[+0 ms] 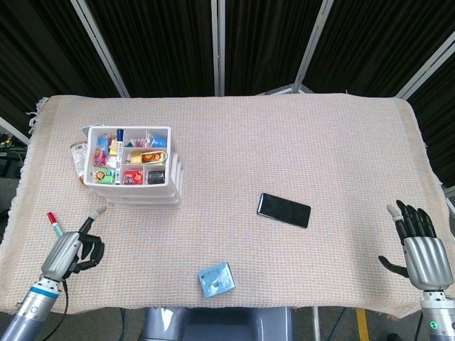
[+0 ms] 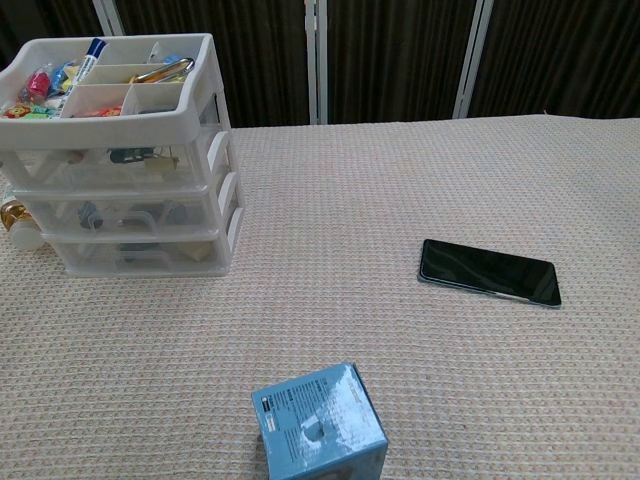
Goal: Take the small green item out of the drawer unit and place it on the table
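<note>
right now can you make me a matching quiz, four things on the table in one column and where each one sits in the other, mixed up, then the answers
Things:
1. drawer unit
2. phone
3. blue box
4. red marker

Places:
A. near the front edge, about midway across the table
B. far left, beside the left hand
C. back left part of the table
D. flat on the cloth, right of centre

Pairs: 1-C, 2-D, 3-A, 4-B

Bare cloth between drawer unit (image 1: pixel 135 170), phone (image 1: pixel 284 210) and blue box (image 1: pixel 216 279), marker (image 1: pixel 52 221) near left edge
</note>
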Controlling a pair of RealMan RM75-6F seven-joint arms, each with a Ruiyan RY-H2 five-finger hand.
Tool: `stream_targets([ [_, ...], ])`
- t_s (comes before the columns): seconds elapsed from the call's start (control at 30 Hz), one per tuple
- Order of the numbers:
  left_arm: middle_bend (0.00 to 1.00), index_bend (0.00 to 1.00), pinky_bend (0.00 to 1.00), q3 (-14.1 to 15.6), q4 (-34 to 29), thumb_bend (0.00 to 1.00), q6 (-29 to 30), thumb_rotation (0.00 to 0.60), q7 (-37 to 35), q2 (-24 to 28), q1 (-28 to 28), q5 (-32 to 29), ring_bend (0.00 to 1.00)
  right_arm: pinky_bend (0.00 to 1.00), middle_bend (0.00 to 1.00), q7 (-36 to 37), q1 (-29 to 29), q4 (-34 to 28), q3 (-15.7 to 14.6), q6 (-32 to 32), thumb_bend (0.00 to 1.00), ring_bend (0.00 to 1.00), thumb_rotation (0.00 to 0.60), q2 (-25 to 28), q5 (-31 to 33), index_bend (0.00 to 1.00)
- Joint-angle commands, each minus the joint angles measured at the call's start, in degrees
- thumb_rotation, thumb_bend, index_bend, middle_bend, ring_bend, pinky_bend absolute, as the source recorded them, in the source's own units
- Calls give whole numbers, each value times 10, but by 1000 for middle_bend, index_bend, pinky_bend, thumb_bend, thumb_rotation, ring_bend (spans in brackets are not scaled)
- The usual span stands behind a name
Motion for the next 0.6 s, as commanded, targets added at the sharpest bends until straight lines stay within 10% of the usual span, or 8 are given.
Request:
stream_targets([
  [0.03, 810, 0, 741, -2, -10, 637, -42, 600, -71, -12, -26, -20, 832, 0, 0, 2, 0, -1, 0, 0, 22, 0, 600, 1, 0, 0],
  [0.6, 810, 0, 741, -36, 49, 637, -93, 600, -156, -68, -65, -71, 832, 0, 0, 5, -4, -6, -3, 3, 22, 0, 600, 7, -4, 0],
])
